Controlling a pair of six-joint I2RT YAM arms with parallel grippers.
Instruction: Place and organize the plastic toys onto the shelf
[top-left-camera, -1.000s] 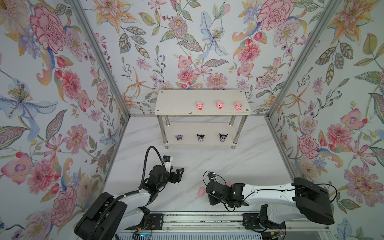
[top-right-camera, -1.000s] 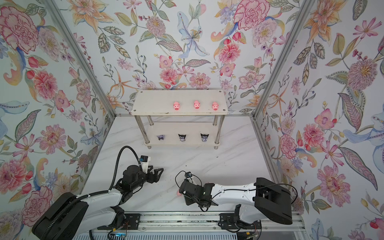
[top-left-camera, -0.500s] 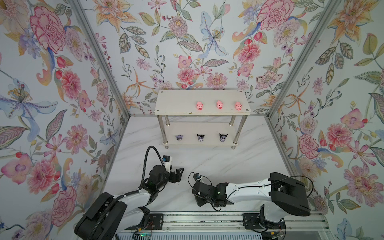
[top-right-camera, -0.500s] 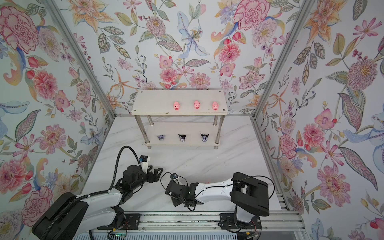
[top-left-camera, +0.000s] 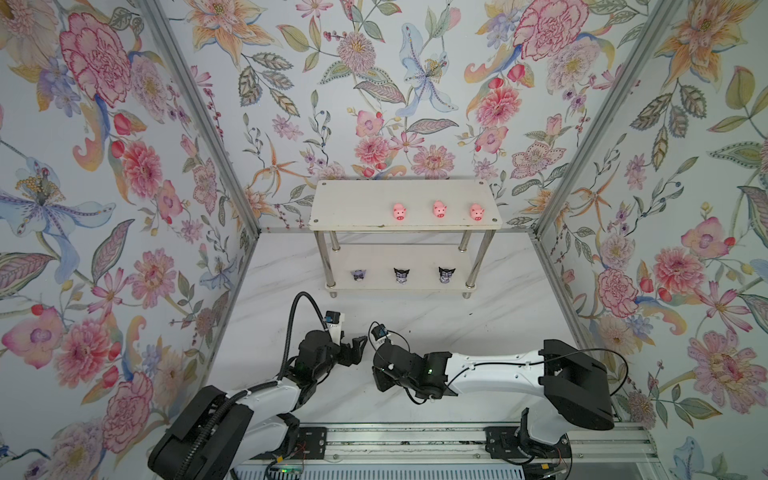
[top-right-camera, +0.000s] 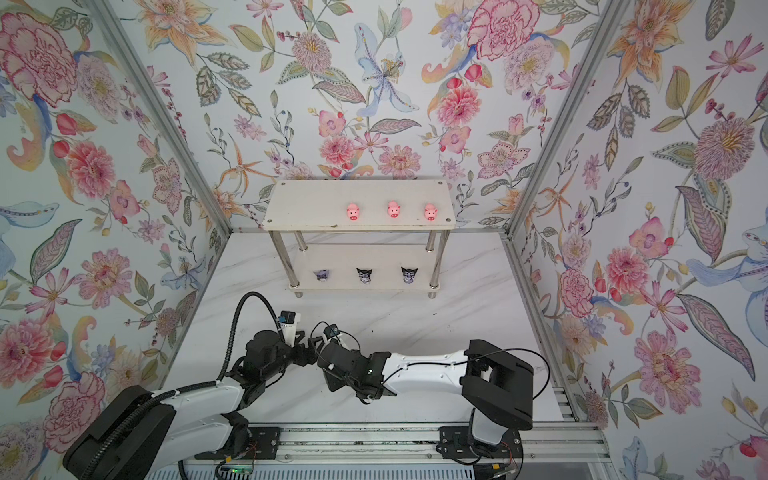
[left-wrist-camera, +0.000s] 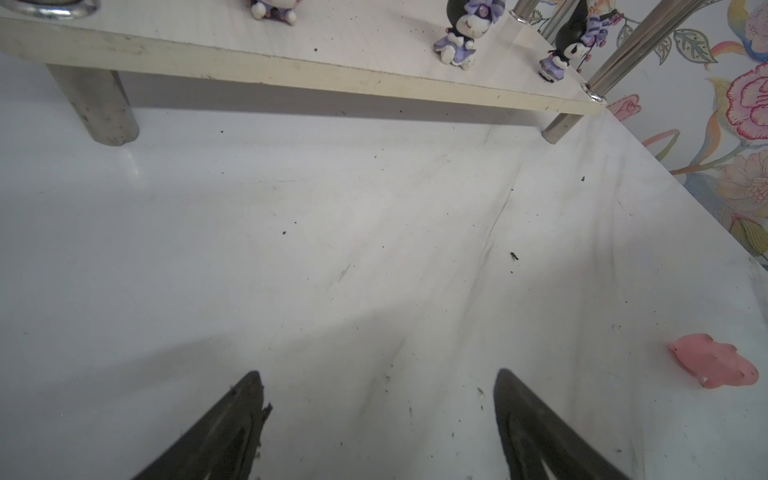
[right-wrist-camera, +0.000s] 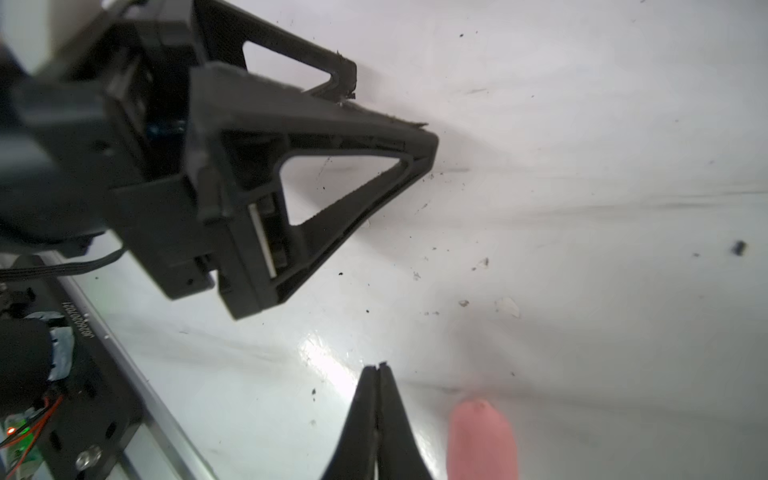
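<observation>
Your left gripper (top-left-camera: 356, 348) sits low over the white marbled tabletop (top-left-camera: 436, 320), left of centre in both top views and well apart from the shelf (top-left-camera: 353, 199). Its wrist view shows the two black fingers (left-wrist-camera: 232, 424) spread wide with only bare tabletop between them, so it is open and carries nothing. The same view shows a loose pink pig (left-wrist-camera: 712, 365) lying on its side on the tabletop, outside the open fingers and apart from them.

Just to the right, your right arm (top-left-camera: 490, 372) reaches in to the middle, and its own wrist hides its gripper in both top views. In the right wrist view the right gripper (right-wrist-camera: 378, 370) has its fingertips pressed together with only a thin seam between them: it is closed, with nothing in it. A blurred pink toy (right-wrist-camera: 482, 440) lies on the tabletop just beside those closed tips, not between them.

The shelf stands at the back against the flowered wall (top-left-camera: 374, 83). Its top board carries three pink pigs in a spaced row toward the right end: the left pig (top-left-camera: 399, 212), middle pig (top-left-camera: 439, 209) and right pig (top-left-camera: 476, 212). On the lower board stand three black-eared purple-and-white figures in a row: the left figurine (top-left-camera: 358, 274), middle figurine (top-left-camera: 401, 275) and right figurine (top-left-camera: 446, 274)
</observation>
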